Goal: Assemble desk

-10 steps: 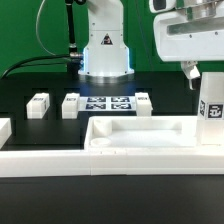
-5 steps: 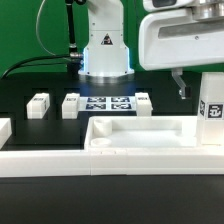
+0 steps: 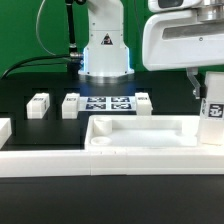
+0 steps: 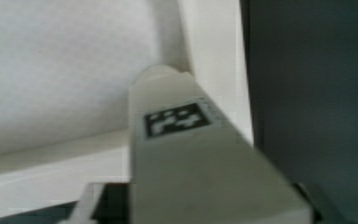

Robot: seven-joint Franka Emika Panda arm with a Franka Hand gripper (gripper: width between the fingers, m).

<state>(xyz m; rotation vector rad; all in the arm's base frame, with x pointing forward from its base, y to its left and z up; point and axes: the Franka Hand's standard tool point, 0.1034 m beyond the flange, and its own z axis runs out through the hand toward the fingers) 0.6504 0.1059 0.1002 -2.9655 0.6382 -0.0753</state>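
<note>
Exterior view crops the leg [image 3: 213, 110] at frame edge.

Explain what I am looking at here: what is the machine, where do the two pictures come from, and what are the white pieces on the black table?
The white machine is a robot arm with a two-finger gripper at its end. One picture comes from a camera standing off the arm. The other comes from a camera on the wrist, looking along the fingers.

On the table lies a wide white tray, which is the desk's top. Beyond it are three small white blocks, probably legs, and a flat marker board with printed tags. A long white rail lies in front.

The gripper is around an upright leg at the exterior view's right, in a corner of the tray. Whether it is already gripping that leg cannot be told.
</note>
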